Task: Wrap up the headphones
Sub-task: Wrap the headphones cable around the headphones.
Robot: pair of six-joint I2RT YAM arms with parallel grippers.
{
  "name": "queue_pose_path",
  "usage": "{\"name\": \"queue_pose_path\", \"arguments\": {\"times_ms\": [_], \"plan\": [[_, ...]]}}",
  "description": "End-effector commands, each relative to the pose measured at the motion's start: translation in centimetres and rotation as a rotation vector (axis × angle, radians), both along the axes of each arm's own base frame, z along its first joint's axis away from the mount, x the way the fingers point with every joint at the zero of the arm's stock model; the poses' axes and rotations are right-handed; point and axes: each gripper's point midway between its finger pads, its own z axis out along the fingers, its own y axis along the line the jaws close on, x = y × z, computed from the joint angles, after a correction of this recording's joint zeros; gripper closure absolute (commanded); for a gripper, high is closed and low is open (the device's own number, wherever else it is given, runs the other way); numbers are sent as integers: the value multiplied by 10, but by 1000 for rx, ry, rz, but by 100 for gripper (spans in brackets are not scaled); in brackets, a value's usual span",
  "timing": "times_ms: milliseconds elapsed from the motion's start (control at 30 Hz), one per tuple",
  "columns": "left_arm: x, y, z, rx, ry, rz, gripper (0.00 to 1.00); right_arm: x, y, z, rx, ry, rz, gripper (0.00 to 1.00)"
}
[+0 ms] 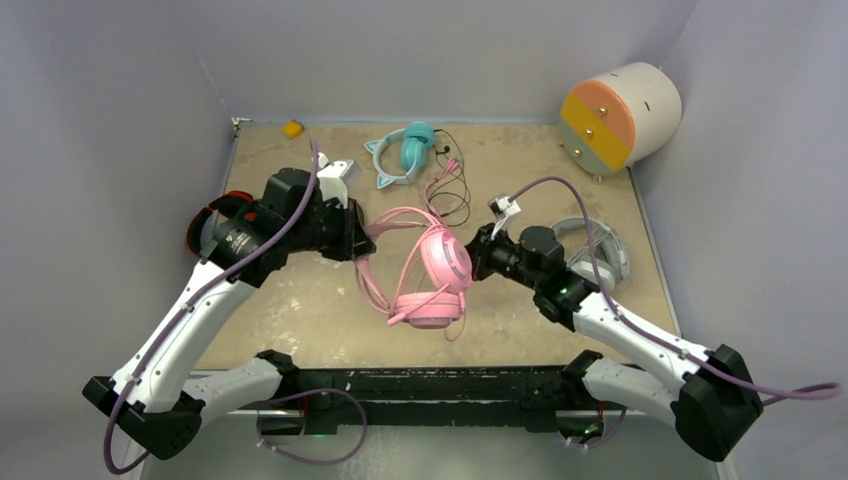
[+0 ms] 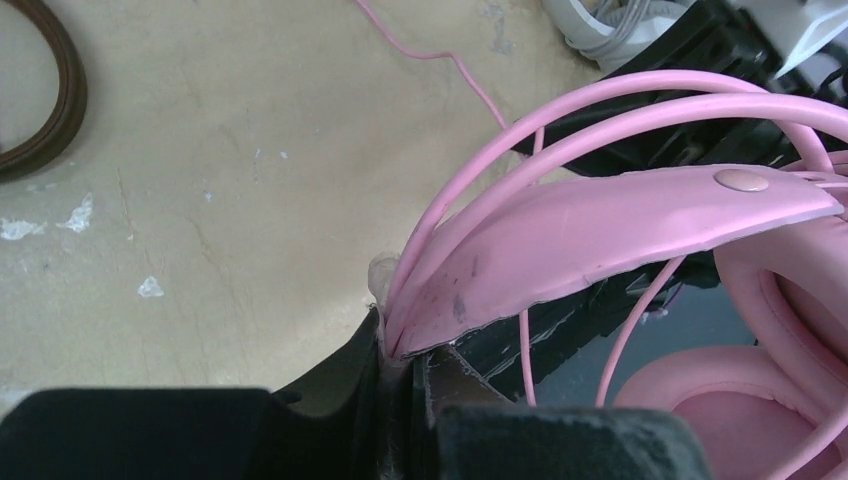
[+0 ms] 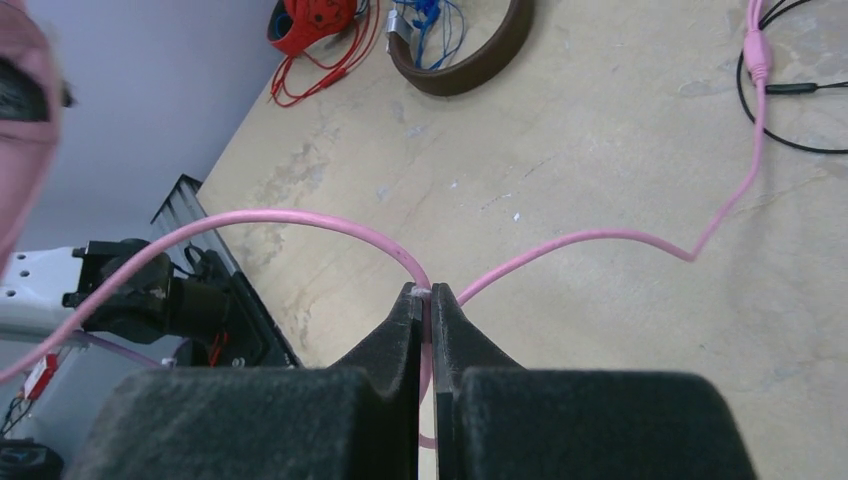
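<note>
Left gripper (image 1: 358, 236) is closed tight on the headband of the pink headphones (image 1: 436, 280). Its wrist view shows the fingers pinching the padded strap and the two thin pink hoops together where they meet (no gap shows between the jaws). Behind this arm, at the left edge of the bench (image 1: 300, 325), lie red headphones (image 1: 204, 226). A brown headband (image 3: 470, 62) with a blue cord (image 3: 428, 18) lies just beside them. A small yellow object (image 1: 292, 128) sits at the far left corner.

Mid-bench, the pink headphones have their cups stacked one above the other, with the headband arching left toward the left gripper. Near the far edge lies a teal cat-eared pair (image 1: 404, 150), with a black cable (image 1: 456, 192) looped beside it.

Just right of the pink cups, the right gripper (image 3: 428, 300) is shut on the pink cable (image 3: 600, 238). The thin cord passes between the fingertips: one run curves off to the left and the other trails away across the bench toward the black cable.

Under the right arm, toward the right edge, rest the grey-white headphones (image 1: 602, 250), partly hidden. A drum (image 1: 622, 114) with an orange and green face stands at the far right corner.
</note>
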Motion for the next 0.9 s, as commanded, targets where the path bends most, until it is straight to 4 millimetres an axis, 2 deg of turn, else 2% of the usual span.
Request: {"name": "queue_pose_path", "arguments": {"times_ms": [0, 233, 433, 567, 700, 767, 867], "plan": [[-3, -15, 29, -95, -178, -137, 100, -8, -16, 11, -126, 17, 4, 100], [0, 0, 14, 16, -347, -163, 100, -20, -21, 15, -228, 77, 62, 100], [9, 16, 1, 155, -470, -160, 100, -34, -19, 30, -206, 60, 131, 100], [9, 14, -14, 222, -494, -185, 100, -51, -10, 43, -169, 68, 243, 100], [11, 15, -39, 377, -536, -248, 100, -63, -6, 54, -122, 84, 298, 100], [19, 20, -47, 447, -548, -237, 100, -71, -3, 63, -87, 84, 331, 100], [34, 30, -45, 520, -565, -162, 100, -83, -2, 77, -43, 78, 386, 100]]}}
